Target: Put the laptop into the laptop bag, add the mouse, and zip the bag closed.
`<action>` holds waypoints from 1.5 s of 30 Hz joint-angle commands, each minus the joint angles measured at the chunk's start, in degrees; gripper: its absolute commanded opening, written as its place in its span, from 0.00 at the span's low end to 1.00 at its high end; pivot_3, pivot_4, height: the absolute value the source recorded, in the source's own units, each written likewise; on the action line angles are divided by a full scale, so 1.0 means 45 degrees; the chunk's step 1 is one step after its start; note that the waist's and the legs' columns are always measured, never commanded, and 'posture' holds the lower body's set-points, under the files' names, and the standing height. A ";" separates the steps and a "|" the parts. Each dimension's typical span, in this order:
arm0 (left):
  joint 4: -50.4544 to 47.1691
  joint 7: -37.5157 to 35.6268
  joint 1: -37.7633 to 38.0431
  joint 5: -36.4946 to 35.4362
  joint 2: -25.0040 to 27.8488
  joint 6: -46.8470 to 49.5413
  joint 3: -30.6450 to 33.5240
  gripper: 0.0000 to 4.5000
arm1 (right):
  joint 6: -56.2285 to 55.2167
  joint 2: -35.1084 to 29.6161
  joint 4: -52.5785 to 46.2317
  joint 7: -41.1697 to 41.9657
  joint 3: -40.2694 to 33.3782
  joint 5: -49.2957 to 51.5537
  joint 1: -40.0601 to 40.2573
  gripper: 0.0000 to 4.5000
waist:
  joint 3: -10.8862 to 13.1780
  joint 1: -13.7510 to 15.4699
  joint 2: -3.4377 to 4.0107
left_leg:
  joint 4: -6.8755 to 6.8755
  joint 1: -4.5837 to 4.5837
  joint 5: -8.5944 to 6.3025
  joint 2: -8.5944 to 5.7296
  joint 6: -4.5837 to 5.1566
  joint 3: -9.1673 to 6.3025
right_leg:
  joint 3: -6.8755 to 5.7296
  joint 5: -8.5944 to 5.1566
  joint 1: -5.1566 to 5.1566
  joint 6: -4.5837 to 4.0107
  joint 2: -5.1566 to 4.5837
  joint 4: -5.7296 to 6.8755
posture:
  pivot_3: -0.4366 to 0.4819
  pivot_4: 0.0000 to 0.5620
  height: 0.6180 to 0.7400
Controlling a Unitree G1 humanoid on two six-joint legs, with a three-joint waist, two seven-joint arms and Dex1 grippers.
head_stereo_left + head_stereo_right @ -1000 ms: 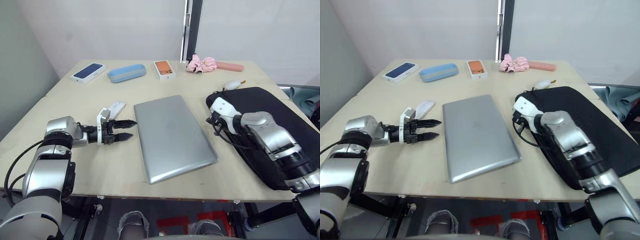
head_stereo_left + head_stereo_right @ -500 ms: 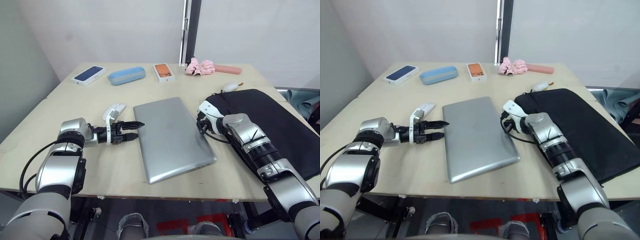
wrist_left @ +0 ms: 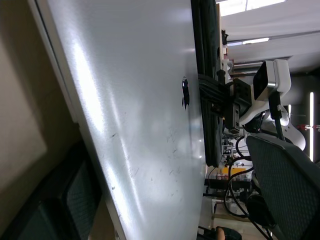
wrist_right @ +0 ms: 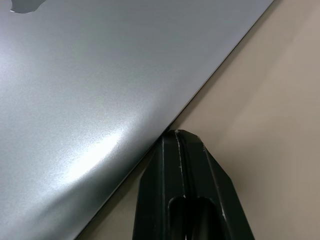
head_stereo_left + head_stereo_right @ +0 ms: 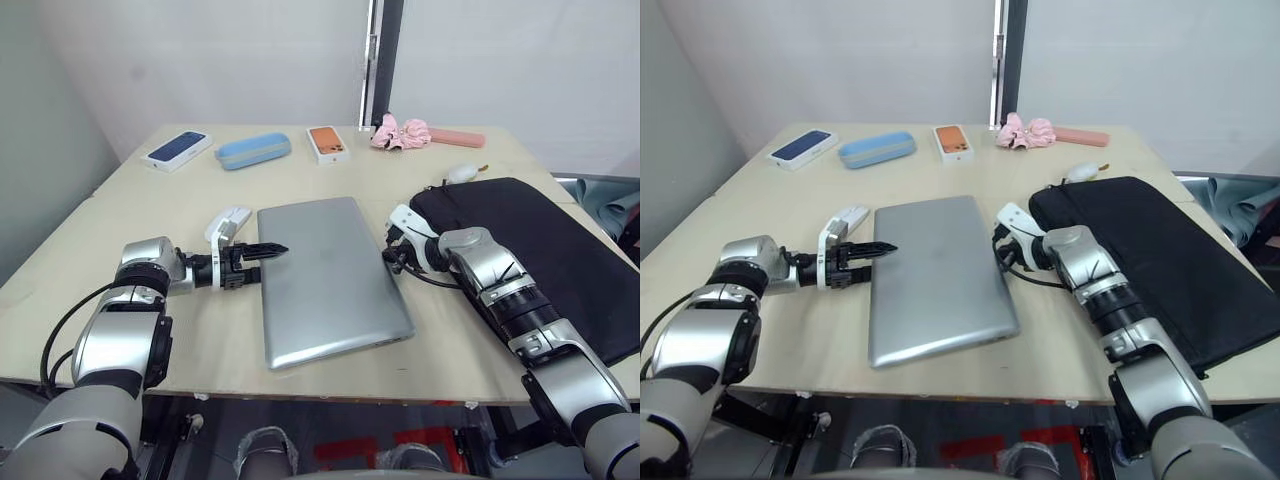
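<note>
Two claws flank the laptop (image 5: 327, 277), which lies flat and closed at the centre of the table (image 5: 150, 215), lid up. The left claw (image 5: 262, 256), at centre left of the head view, reaches the laptop's left edge with its two black fingers fully parted, the upper one lying over the edge of the lid; nothing is held. The right claw (image 4: 181, 137) has its fingers pressed together, tips at the laptop's right edge, gripping nothing. The laptop bag (image 5: 540, 250) lies flat at the right of the frame, just beside the laptop and behind the right arm. The mouse (image 5: 229, 219) rests near the laptop's upper left corner, partly hidden by the left claw. A white lumpy object (image 5: 461, 173) sits just beyond the bag's far edge.
</note>
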 commanded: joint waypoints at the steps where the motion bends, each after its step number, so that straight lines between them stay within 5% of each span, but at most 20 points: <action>1: -0.0667 -0.0637 0.0315 0.0004 -0.0397 -0.0560 -0.0234 1.00 | -0.0390 0.0226 -0.0305 0.0435 0.0159 0.0209 -0.0125 0.01 | 0.0002 -0.0001 0.0000 | -0.0001 -0.0004 0.0000 0.0000 0.0000 0.0001 | 0.0000 0.0000 0.0000 0.0000 0.0000 -0.0010 | 0.48 0.27 1.00; 3: -0.0723 -0.0954 0.0303 -0.0004 -0.0324 -0.0351 -0.0288 1.00 | -0.0490 0.0174 -0.0256 0.0511 0.0073 0.0249 -0.0109 0.01 | 0.0005 -0.0018 0.0001 | -0.0004 -0.0014 0.0000 0.0000 0.0000 -0.0001 | -0.0007 0.0000 -0.0005 0.0000 0.0000 -0.0021 | 0.48 0.27 1.00; 6: -0.0672 -0.0967 0.0256 0.0139 -0.0311 -0.0127 -0.0431 0.82 | -0.0489 0.0166 -0.0289 0.0559 -0.0009 0.0283 -0.0077 0.00 | 0.0014 -0.0060 0.0000 | -0.0030 -0.0032 0.0000 0.0002 -0.0002 0.0001 | -0.0010 0.0000 -0.0030 0.0000 0.0004 -0.0040 | 0.48 0.27 1.00; 16: -0.0708 -0.0684 0.0049 0.0053 -0.0579 0.0127 -0.0125 0.08 | -0.0482 0.0238 -0.0412 0.0662 -0.0061 0.0290 -0.0103 0.00 | 0.0028 -0.0067 -0.0009 | -0.0100 -0.0081 0.0006 0.0023 -0.0023 -0.0003 | -0.0041 -0.0005 -0.0069 -0.0013 0.0031 -0.0118 | 0.48 0.27 1.00; 25: -0.1443 -0.1337 -0.0268 -0.0359 0.0171 0.1018 -0.0117 0.07 | -0.0692 -0.0128 -0.0998 0.0660 -0.0762 0.0550 -0.0180 0.00 | 0.0077 -0.0099 -0.0006 | -0.0106 -0.0097 0.0004 0.0023 -0.0026 -0.0002 | -0.0040 -0.0005 -0.0091 -0.0014 0.0031 -0.0126 | 0.48 0.27 1.00; 34: -0.5269 -0.1887 0.0775 -0.1674 0.2056 0.3431 -0.0818 0.07 | 0.0991 -0.1080 -0.6104 0.0477 -0.3591 0.3172 0.1199 0.00 | 0.0132 -0.0037 -0.0013 | -0.0199 -0.0253 0.0096 0.0046 0.0017 -0.0041 | -0.0120 -0.0031 -0.0233 -0.0058 0.0063 -0.0140 | 0.48 0.27 1.00; 41: -0.6432 -0.0591 0.1080 -0.2787 0.2828 0.5197 0.0425 0.07 | 0.4417 -0.3507 -1.0672 0.0441 -0.8022 0.6642 0.3592 0.49 | 0.0146 0.0238 -0.0023 | -0.0245 -0.0305 0.0111 0.0045 -0.0032 -0.0087 | -0.0194 -0.0077 -0.0256 -0.0133 0.0057 -0.0168 | 0.48 0.27 1.00; 45: -0.7059 -0.0009 0.1555 -0.3302 0.3051 0.5630 0.0988 0.07 | 0.6698 -0.6125 -1.2467 0.2136 -1.2906 0.8421 0.6727 0.80 | 0.0163 0.0485 -0.0026 | -0.0232 -0.0295 0.0035 0.0037 -0.0121 -0.0093 | -0.0194 -0.0090 -0.0237 -0.0153 0.0044 -0.0166 | 0.48 0.27 1.00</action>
